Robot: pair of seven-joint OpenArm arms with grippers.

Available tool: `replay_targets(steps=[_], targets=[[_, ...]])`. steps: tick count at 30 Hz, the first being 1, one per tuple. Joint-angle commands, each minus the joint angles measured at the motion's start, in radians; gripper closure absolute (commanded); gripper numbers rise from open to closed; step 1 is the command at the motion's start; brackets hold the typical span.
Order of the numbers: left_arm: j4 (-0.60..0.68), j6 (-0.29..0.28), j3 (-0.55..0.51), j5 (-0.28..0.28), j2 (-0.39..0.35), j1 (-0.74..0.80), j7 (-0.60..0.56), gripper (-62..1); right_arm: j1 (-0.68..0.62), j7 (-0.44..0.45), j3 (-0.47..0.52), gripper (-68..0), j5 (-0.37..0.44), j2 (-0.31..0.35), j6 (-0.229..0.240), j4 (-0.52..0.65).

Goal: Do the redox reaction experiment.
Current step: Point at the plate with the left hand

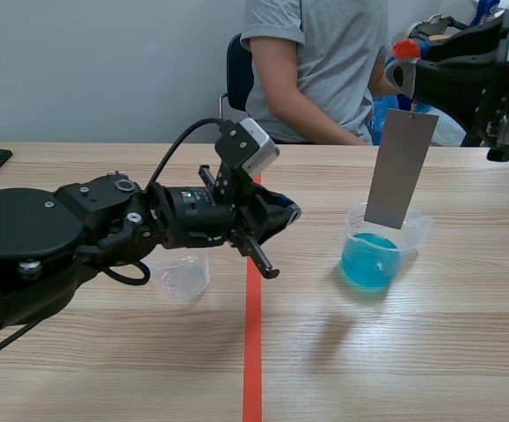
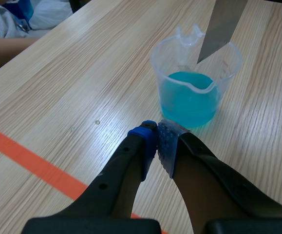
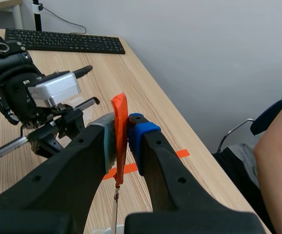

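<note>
While over the beaker [image 1: 352,227], metal strip [image 1: 401,167] in right fingers [image 3: 153,146]

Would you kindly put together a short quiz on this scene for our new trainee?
1. True or false: the left gripper is holding the grey metal plate.
2. Which holds the blue liquid? A) the beaker under the plate; B) the clear cup by the left arm; C) both.
3. Fill in: the right gripper is shut on a tab coloured ____.
Key: 1 false, its fingers are shut on nothing; 2 A; 3 orange-red.
</note>
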Motion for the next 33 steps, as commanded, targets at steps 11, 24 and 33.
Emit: replay_targets(steps=[11, 24, 33], targets=[[-0.095, 0.035, 0.046, 0.008, 0.120, -0.042, -0.036, -4.2, 0.029, 0.019, 0.027, -1.3, 0.019, 0.022, -0.003, 0.016], [-0.133, 0.090, 0.063, 0.007, 0.182, -0.055, -0.058, -4.2, 0.029, 0.019, 0.027, -1.3, 0.019, 0.022, -0.003, 0.016], [-0.166, 0.104, 0.063, 0.007, 0.210, -0.055, -0.060, -4.2, 0.029, 0.019, 0.027, -1.3, 0.019, 0.022, -0.003, 0.016]])
